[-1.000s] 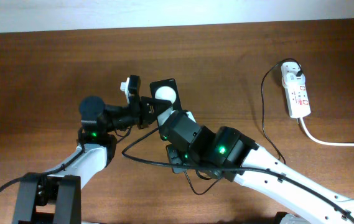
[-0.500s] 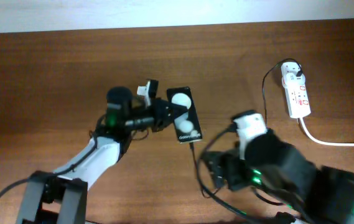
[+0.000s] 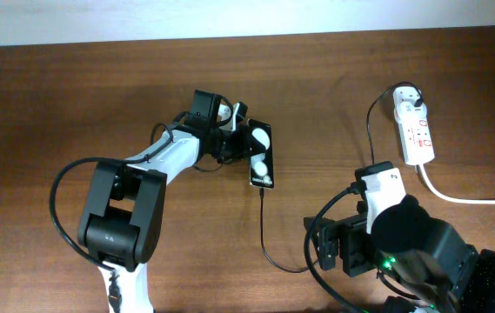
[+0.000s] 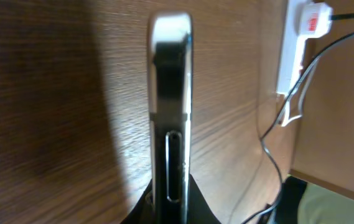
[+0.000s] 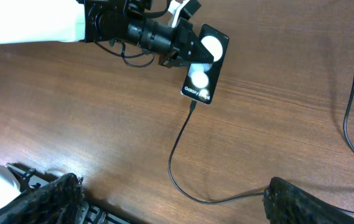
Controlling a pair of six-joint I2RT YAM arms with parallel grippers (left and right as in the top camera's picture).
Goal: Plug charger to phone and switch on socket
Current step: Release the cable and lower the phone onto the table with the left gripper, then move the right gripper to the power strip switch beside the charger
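The black phone [image 3: 261, 155] with two white round spots is clamped across its thickness by my left gripper [image 3: 240, 143], which is shut on it. In the left wrist view the phone [image 4: 172, 112] stands edge-on between the jaws of the left gripper [image 4: 172, 202]. The charger cable [image 5: 175, 158] has its tip at the phone's [image 5: 204, 59] lower end, then loops across the table toward my right side. My right gripper [image 5: 177, 205] is wide open and holds nothing; the cable lies near its right finger [image 5: 313, 202]. The white socket [image 3: 415, 129] lies at the far right.
The charger's plug head [image 3: 408, 92] sits at the socket's far end. A thick white cord [image 3: 464, 198] runs off the right edge. The black cable [image 3: 369, 148] drops left of the socket [image 4: 292, 53]. The right arm's body [image 3: 404, 243] fills the lower right.
My right gripper opened, let go of the cable and drew back to the lower right. The left gripper carried the phone a little to the right.
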